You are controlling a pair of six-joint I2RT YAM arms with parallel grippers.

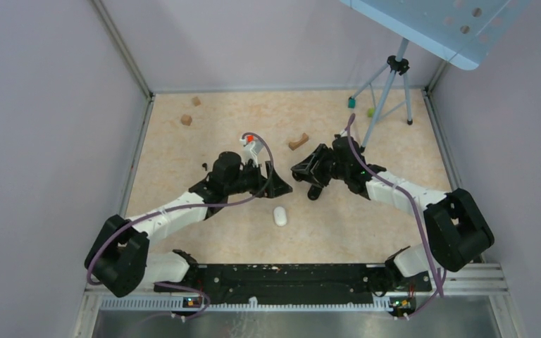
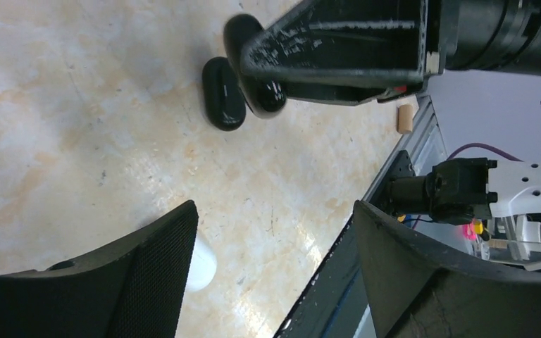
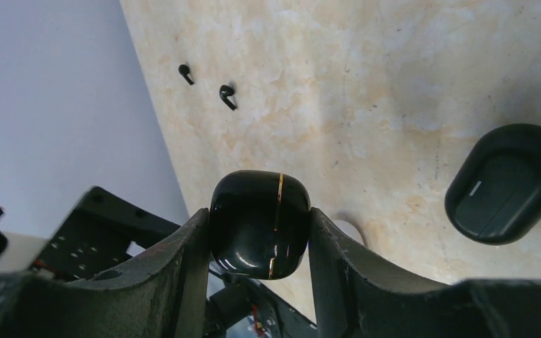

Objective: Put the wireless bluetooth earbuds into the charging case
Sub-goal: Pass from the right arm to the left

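Note:
My right gripper point(image 3: 259, 213) is shut on a glossy black charging case point(image 3: 257, 239) with a thin gold seam and holds it above the table. Two small black earbuds point(image 3: 185, 73) point(image 3: 227, 96) lie loose on the table farther off, near the left wall. A second, matte black case point(image 3: 507, 183) lies closed on the table beside the held one; the left wrist view shows it too point(image 2: 223, 94). My left gripper point(image 2: 275, 211) faces the right gripper point(image 1: 301, 170) and is open with nothing between its fingers.
A white oval object point(image 1: 280, 215) lies on the table just below the left gripper point(image 1: 276, 182). Wooden blocks point(image 1: 186, 120) point(image 1: 298, 142) sit toward the back. A tripod point(image 1: 394, 77) stands at the back right. Walls close in both sides.

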